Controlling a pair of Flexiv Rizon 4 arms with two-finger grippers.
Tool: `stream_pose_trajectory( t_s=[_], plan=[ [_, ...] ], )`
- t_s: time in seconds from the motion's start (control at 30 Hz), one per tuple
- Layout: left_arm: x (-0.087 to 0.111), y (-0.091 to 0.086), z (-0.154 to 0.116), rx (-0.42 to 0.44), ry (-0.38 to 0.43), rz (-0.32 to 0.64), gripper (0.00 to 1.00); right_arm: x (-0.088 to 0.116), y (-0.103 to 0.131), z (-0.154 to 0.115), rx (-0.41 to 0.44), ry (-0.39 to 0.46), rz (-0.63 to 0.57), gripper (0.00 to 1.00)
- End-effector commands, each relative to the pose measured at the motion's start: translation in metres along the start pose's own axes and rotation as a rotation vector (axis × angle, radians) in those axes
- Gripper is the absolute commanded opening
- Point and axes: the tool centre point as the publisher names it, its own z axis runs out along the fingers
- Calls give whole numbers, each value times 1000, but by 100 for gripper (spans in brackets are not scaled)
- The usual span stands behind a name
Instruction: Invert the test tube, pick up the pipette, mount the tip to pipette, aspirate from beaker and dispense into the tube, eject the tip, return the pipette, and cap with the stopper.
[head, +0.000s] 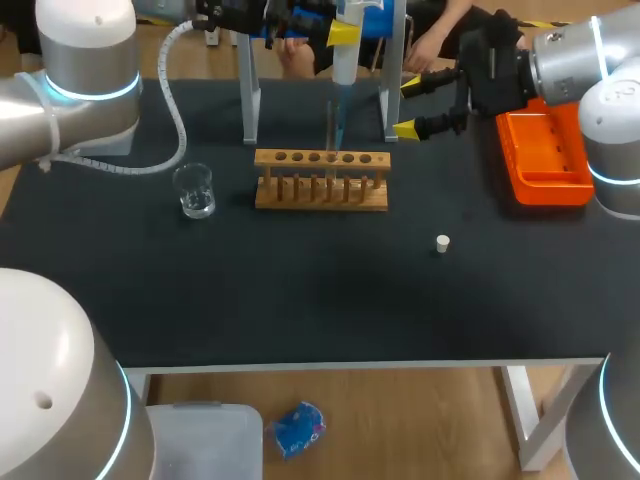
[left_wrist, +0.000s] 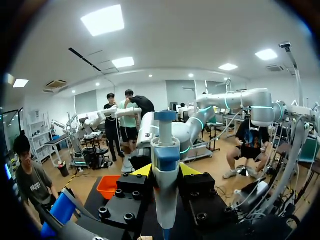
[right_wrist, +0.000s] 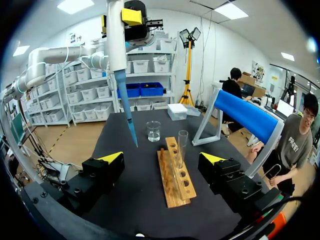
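1. My left gripper (left_wrist: 165, 171) is clamped on the white pipette (left_wrist: 165, 165), one yellow finger on each side of its body, and holds it upright.
2. In the head view the pipette hangs above the wooden rack (head: 320, 182), and a blue tip (right_wrist: 129, 117) is mounted on its lower end.
3. In the right wrist view that tip ends above the table (head: 300, 290), beside the rack and apart from the test tube (right_wrist: 182, 147).
4. The test tube stands upright in a rack hole, mouth up.
5. The glass beaker (head: 194, 190) sits on the table near the rack's left end.
6. My right gripper (head: 411, 107) hovers behind the rack's right end, fingers wide apart and holding nothing.
7. The small white stopper (head: 442, 243) lies alone on the table, in front of and right of the rack.
8. An orange tip box (head: 545, 160) sits near the table's right edge.
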Motion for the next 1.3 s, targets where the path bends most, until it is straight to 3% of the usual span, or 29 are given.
stream_pose_trajectory(
  t_s=[0.03,0.47,0.57,0.87,1.3],
  plan=[
    [0,-1,0,-2,0,0,0,0,0,0,2,-1,0,100],
    [7,25,5,25,-13,-29,0,0,0,0,2,-1,0,100],
    [9,30,3,7,-68,-36,0,0,0,0,2,-1,0,100],
    [18,37,9,-15,-168,-44,0,0,0,0,2,-1,0,100],
    [22,44,14,7,-180,-58,0,0,0,0,2,-1,0,100]
  ],
)
